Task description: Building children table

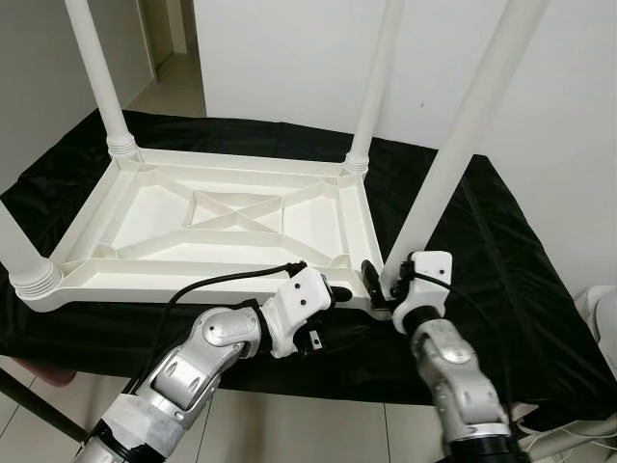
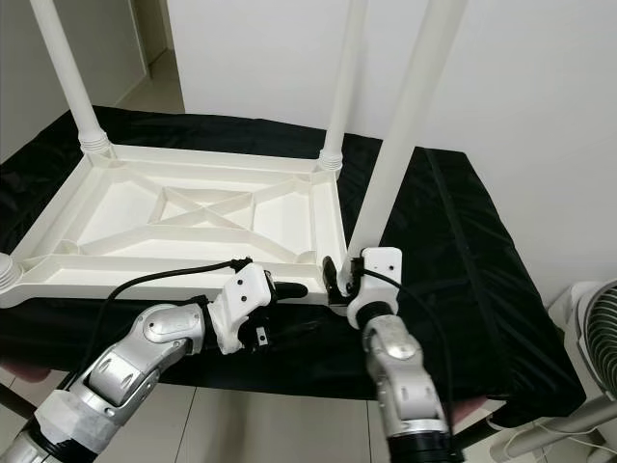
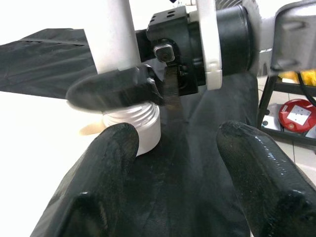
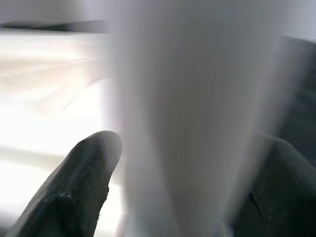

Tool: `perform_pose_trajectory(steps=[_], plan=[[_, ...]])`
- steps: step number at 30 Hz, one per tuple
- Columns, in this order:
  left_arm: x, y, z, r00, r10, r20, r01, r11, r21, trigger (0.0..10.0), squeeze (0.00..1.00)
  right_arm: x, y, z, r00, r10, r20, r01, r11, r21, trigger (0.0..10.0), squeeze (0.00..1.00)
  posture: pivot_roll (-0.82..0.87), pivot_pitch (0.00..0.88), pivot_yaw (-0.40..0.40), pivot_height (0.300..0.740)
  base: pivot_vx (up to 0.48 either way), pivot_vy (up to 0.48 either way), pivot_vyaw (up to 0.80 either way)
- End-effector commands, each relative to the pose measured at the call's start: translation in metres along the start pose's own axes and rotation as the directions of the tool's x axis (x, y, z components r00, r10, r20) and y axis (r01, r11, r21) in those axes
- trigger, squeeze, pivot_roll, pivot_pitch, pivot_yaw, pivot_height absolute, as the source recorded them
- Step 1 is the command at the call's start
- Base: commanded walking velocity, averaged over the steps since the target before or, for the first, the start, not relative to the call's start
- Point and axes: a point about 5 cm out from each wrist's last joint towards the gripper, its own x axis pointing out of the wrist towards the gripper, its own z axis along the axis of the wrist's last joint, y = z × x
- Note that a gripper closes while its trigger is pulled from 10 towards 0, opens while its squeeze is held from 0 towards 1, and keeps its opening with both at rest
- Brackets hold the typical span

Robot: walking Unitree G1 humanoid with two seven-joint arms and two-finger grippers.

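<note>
I have the right gripper (image 1: 383,280) open around the near-right leg (image 1: 461,145) to seat it in the upturned tabletop (image 1: 222,217), left gripper (image 1: 333,292) spread open alongside.

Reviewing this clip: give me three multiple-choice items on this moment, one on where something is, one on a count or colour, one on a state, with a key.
1. Where does the upturned white tabletop lie?
A. on the black cloth
B. on the bare floor
C. leaning against the wall

2. How many white legs stand in the tabletop's corners?
A. one
B. two
C. four

3. What is the right gripper doing?
A. hanging idle
B. open around the near right leg, low on the leg near its base
C. pressing on the cloth

Key: 1 A, cloth shows all around the tabletop. 2 C, a leg rises at each corner. 3 B, the right wrist view shows a finger on each side of the leg; the left gripper is open beside it.
</note>
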Motion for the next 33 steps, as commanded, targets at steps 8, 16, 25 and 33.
perform_pose_trajectory(steps=[8,16,25,33], plan=[[0.003,-0.002,0.004,0.998,-0.068,-0.001,0.068,0.997,0.023,10.0,0.0,0.009,-0.007,-0.003,0.955,0.294,-0.028,-0.296,0.953,-0.069,10.0,0.0,-0.11,0.0,-0.044,0.74,0.0,0.0,0.0],[0.002,0.0,0.005,0.998,-0.06,-0.003,0.06,0.998,0.023,10.0,0.0,0.014,-0.015,-0.009,0.923,0.378,-0.074,-0.383,0.921,-0.067,10.0,0.0,-0.1,0.0,-0.041,0.74,0.0,0.0,0.0],[0.002,0.0,0.006,0.998,-0.064,-0.002,0.064,0.998,0.023,10.0,0.0,0.019,-0.027,-0.011,0.902,0.42,-0.096,-0.428,0.9,-0.079,0.0,0.0,-0.1,0.0,-0.038,0.74,0.0,0.0,0.0],[0.002,-0.003,0.005,0.997,-0.071,-0.002,0.071,0.997,0.019,10.0,0.0,0.016,-0.028,-0.014,0.893,0.439,-0.095,-0.447,0.891,-0.081,0.0,0.0,-0.1,0.0,-0.042,0.74,0.0,0.0,0.0]])
